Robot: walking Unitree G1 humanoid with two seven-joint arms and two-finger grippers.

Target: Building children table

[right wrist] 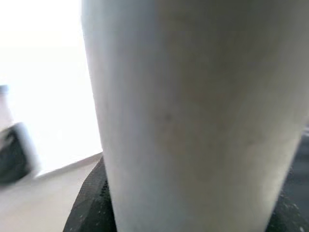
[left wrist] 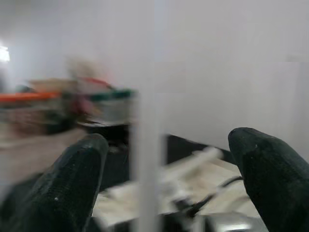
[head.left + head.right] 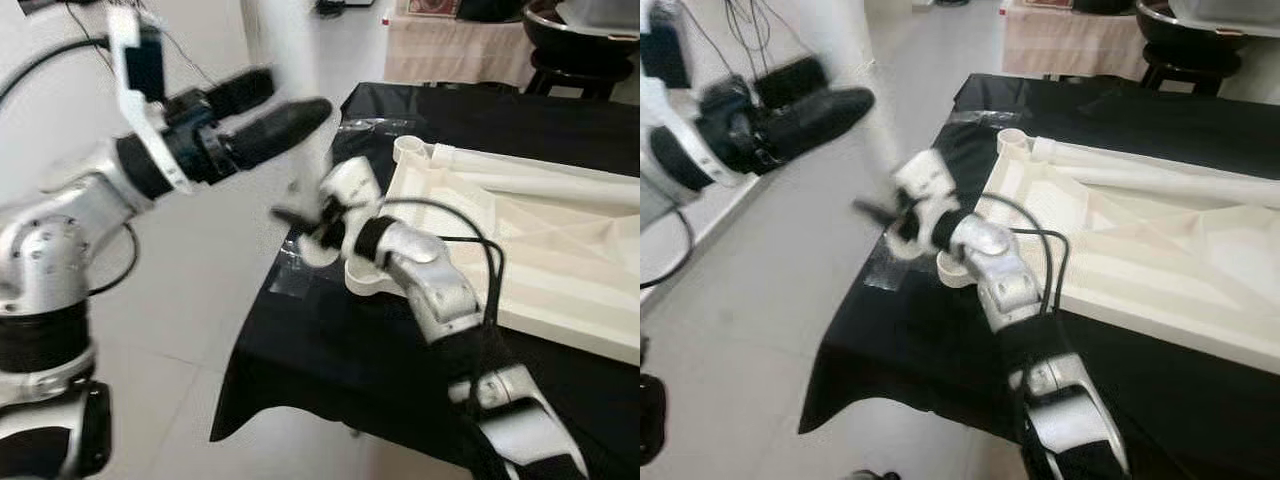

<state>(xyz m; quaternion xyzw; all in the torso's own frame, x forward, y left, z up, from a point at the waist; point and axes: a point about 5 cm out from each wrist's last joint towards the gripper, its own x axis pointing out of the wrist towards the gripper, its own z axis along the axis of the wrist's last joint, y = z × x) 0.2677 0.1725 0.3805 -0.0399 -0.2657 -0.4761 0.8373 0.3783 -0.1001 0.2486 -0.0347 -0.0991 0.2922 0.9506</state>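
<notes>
A white children's tabletop lies upside down on a black-clothed table, with a round leg socket at its near corner. A white table leg stands upright and blurred off the table's left corner. My right gripper is shut on its lower part; in the right wrist view the leg sits right against the black fingers. My left gripper is open higher up, with the leg between its spread fingers, apart from both. Another white leg lies in the tabletop.
Pale floor lies left of the table's edge. At the back stand a cloth-covered table and a dark bowl on a stool. Cables and a black box sit by the left wall.
</notes>
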